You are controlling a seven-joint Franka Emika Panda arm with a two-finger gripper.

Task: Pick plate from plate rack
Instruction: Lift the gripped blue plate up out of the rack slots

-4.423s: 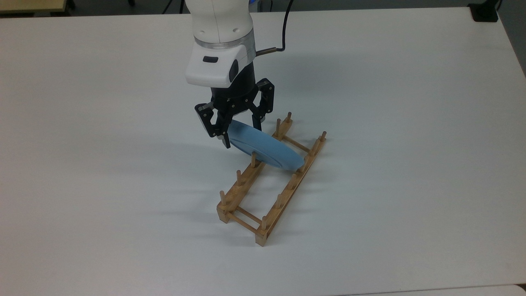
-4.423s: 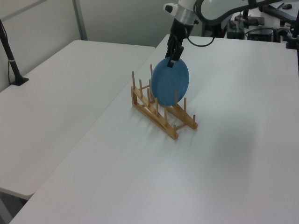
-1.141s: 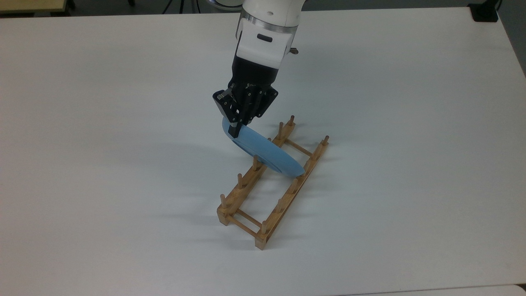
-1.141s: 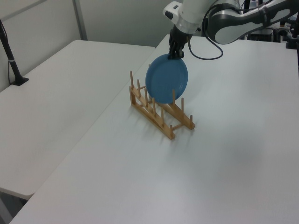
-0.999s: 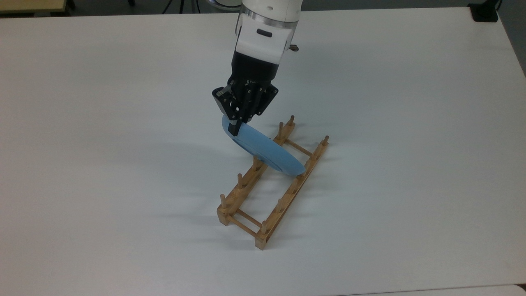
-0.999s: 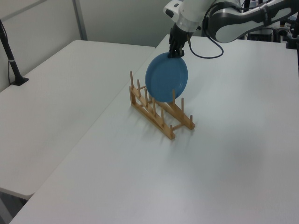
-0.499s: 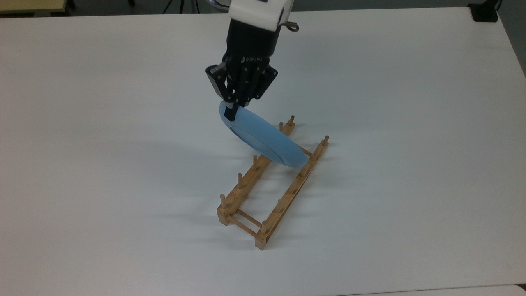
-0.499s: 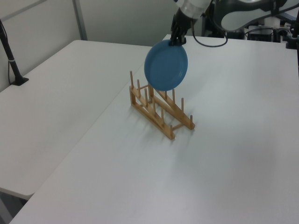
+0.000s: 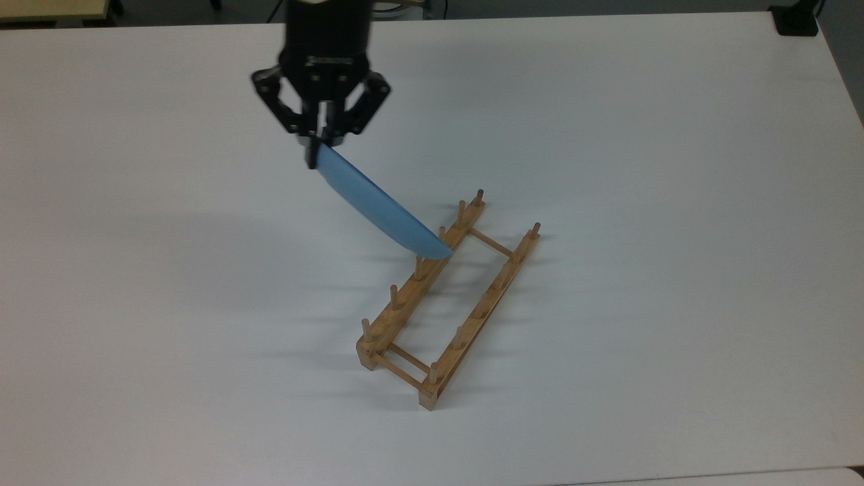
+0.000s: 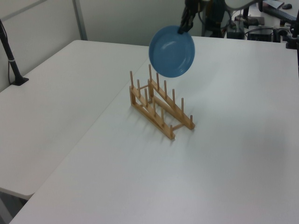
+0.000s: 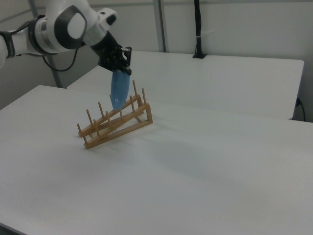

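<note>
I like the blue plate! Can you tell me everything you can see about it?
The plate is round, plain light blue and shallow, with a raised rim and a smooth, matte look. It hangs on edge in the air, clear of the wooden rack and above its far end in the left view. The black claw pinches its top rim, and nothing else touches it. From the top view it looks like a thin slanted sliver; from the left view you see its full round face.
</note>
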